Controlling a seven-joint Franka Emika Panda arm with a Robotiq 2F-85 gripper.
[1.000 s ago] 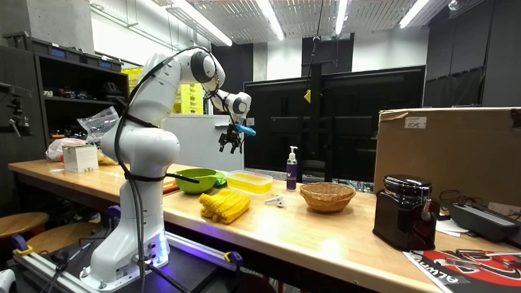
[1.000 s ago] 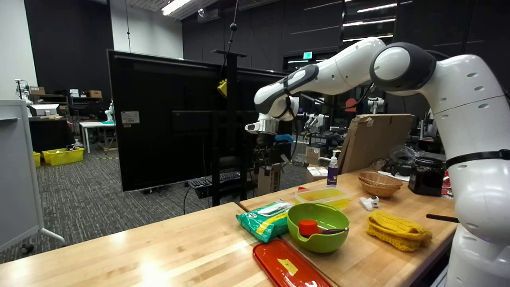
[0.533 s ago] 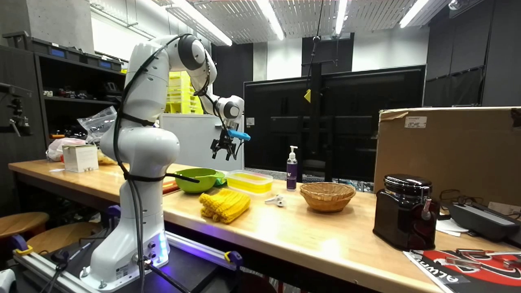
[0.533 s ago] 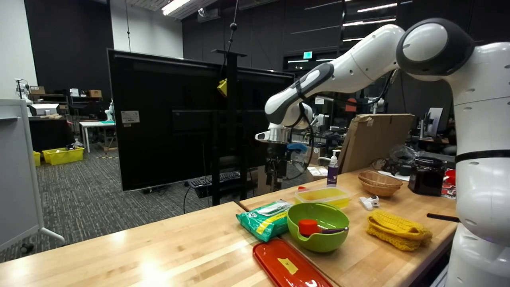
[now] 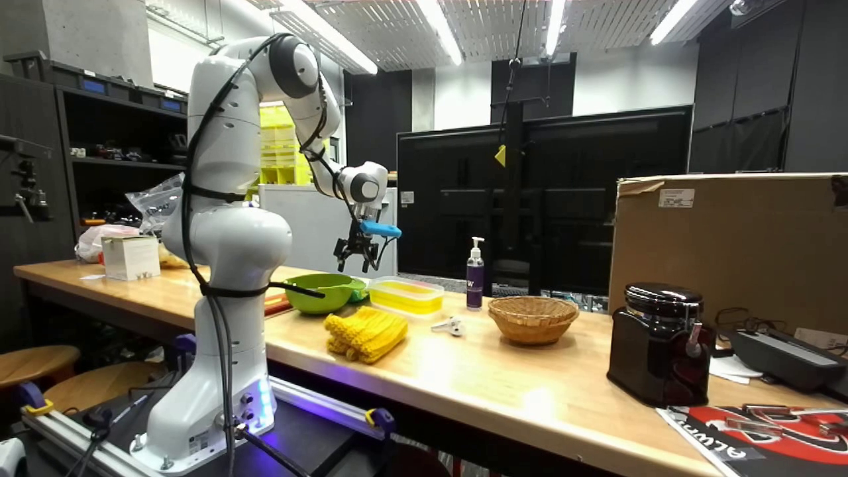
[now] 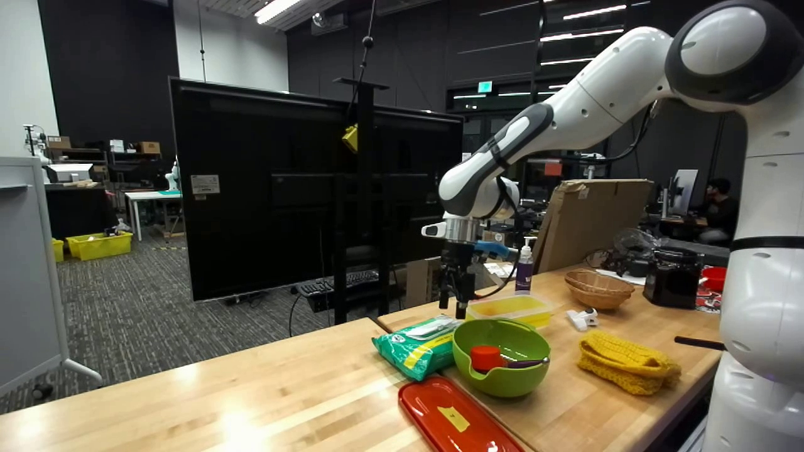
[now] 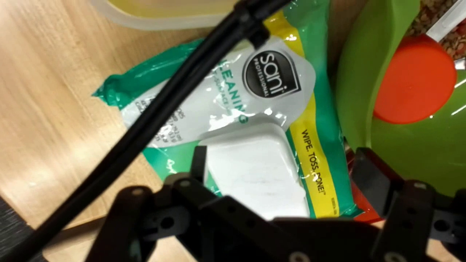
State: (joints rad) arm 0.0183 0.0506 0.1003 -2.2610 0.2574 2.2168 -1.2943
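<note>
"Two fingers point(image 7: 376, 182) on the tool point(image 7: 285, 169). How do they stand?"

"Well apart, pointing down, tips in the air over the surface point(image 6: 301, 376)."

"Nearest thing to it?"

"Green wipes pack point(image 7: 247, 120), lying flat below the tool, a gap between pack and tips. White cap point(image 7: 251, 174) shows between the fingers in the wrist view; label reads 'sani professional'."

"And close by?"

"Green bowl point(image 7: 355, 91), just beside the pack; below the tool and to its right in the wrist view. Red-orange cup point(image 7: 415, 82) inside. Pale-rimmed tub point(image 7: 156, 22), yellow within, beyond the tool at the top edge of that view. Flat red lid point(image 6: 480, 430) by the bowl, lower than the tool and nearer the camera in an exterior view; yellow tape point(image 6: 453, 419) on it."

"Farther off?"

"Right of the tool in both exterior views: pump bottle point(image 5: 474, 285), wicker basket point(image 5: 532, 331), black jar point(image 5: 652, 361). Yellow knit cloth point(image 5: 368, 334) lies below the tool, nearer the camera, in an exterior view."
</note>
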